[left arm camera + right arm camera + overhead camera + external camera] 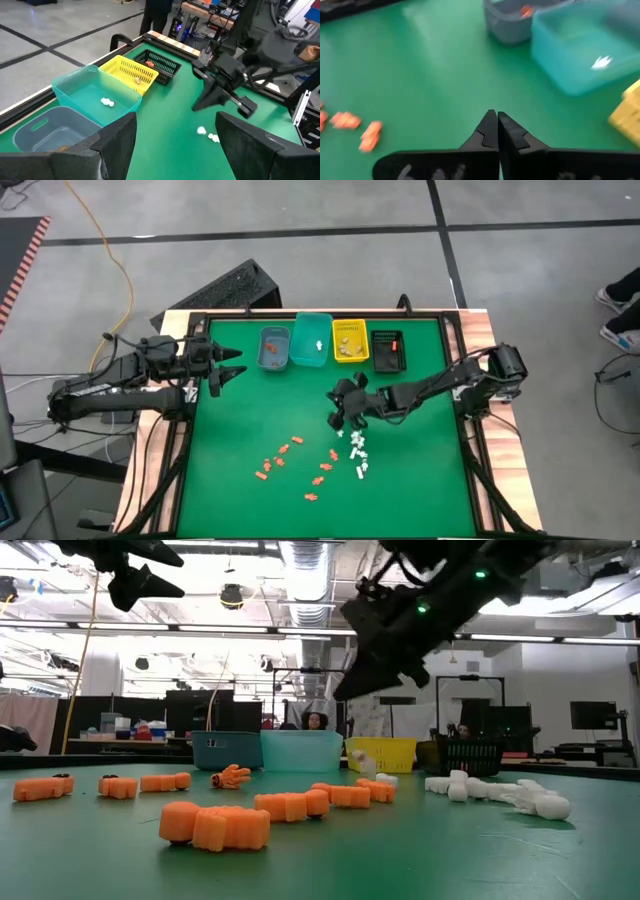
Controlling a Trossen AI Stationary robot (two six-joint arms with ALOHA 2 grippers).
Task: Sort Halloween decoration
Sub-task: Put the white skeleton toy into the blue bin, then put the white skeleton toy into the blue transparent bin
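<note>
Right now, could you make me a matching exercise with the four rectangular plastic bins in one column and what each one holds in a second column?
Things:
1. grey-blue bin
2. teal bin
3. yellow bin
4. black basket

Contents:
A. white piece
B. tan pieces
C. one orange piece, far left of the row
D. one orange piece, far right of the row

Pairs: 1-C, 2-A, 3-B, 4-D

Four bins stand in a row: one blue bin (274, 347), one teal bin (313, 338), one yellow bin (350, 341), one black bin (388, 350). About ten orange pieces (279, 461) lie loose on the counter (260, 410), beside roughly six white pieces (359, 450). One white piece (319, 345) sits in the teal bin. Two pincers show: left pincer (232, 364), right pincer (337, 420).
</note>
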